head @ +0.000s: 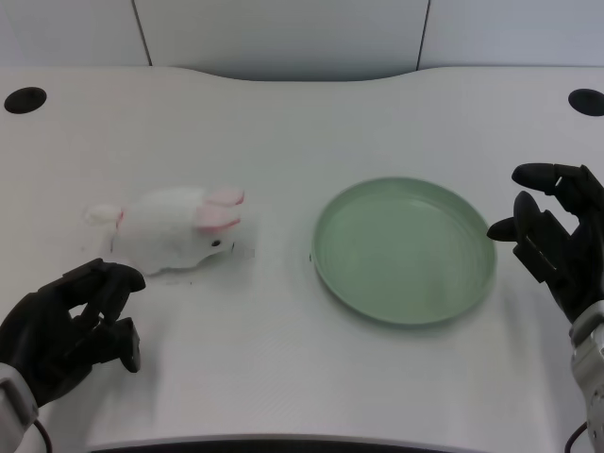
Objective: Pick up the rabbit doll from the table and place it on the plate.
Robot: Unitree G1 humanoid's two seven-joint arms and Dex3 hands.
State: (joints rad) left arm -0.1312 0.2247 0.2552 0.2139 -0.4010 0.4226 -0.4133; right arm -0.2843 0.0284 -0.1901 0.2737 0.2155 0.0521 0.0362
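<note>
White table (283, 123) with a curved cutout along the far edge and a black grommet hole in each far corner (25, 99) (586, 102). Green plate (404, 250) sits right of center, nothing on it. White rabbit doll (175, 226) with pink ears lies on its side toward the left edge, well apart from the plate.
</note>
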